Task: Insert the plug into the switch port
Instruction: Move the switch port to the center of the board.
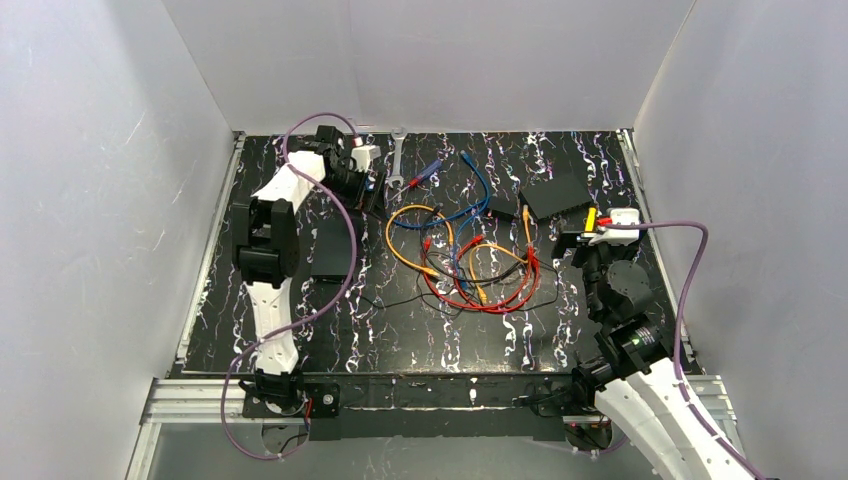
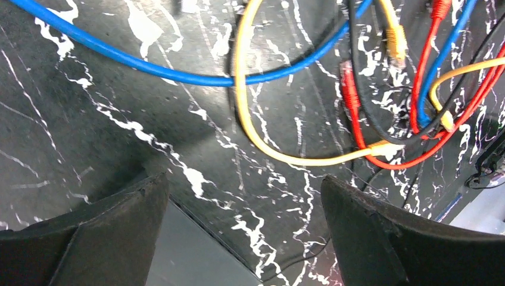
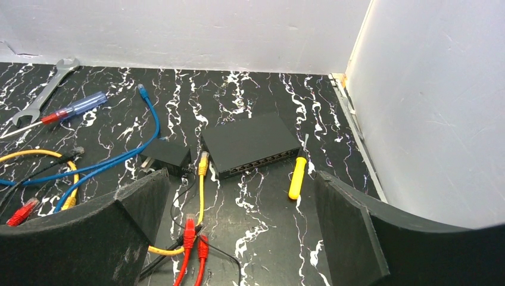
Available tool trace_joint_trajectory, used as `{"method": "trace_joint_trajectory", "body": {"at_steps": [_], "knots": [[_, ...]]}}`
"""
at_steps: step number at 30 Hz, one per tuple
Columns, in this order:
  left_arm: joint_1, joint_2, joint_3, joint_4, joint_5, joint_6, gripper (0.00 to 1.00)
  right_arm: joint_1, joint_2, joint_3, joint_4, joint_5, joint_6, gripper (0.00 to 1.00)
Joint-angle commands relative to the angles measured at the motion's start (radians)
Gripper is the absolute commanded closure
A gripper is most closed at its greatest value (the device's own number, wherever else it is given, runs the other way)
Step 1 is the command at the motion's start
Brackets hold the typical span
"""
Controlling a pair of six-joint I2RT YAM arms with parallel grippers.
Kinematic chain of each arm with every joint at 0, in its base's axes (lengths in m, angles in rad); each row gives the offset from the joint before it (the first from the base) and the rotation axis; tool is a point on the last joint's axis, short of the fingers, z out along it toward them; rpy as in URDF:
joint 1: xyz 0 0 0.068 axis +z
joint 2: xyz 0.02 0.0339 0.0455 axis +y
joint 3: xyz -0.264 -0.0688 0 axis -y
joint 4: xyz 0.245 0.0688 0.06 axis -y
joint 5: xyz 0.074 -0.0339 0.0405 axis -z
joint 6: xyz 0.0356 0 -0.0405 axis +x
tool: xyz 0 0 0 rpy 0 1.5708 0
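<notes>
The switch (image 3: 250, 143) is lying flat toward the far right of the table (image 1: 400, 340), its row of sockets facing the right gripper (image 3: 238, 176); a yellow plug (image 3: 203, 162) is lying just beside its left front corner, outside the sockets; the right arm is rising from its base, folding at the elbow, hovering near the switch with jaws standing wide, holding nothing; the left arm is stretching toward the far left, the left gripper (image 2: 244, 179) pointing down over loose cables (image 2: 232, 80), jaws wide, gripping nothing.
</notes>
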Motion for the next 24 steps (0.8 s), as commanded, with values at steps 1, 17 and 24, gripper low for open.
{"method": "trace_joint_trajectory", "body": {"at_steps": [1, 17, 24], "knots": [[-0.059, -0.184, -0.044, -0.023, -0.089, -0.076, 0.04, 0.004, -0.014, 0.0, 0.029, 0.023, -0.014, 0.01], [-0.188, -0.43, -0.541, 0.126, -0.375, -0.383, 0.03, 0.004, -0.031, 0.002, 0.029, 0.03, -0.015, 0.01], [-0.188, -0.428, -0.557, 0.092, -0.507, -0.418, 0.03, 0.004, -0.041, 0.001, 0.027, 0.029, -0.013, 0.01]]}}
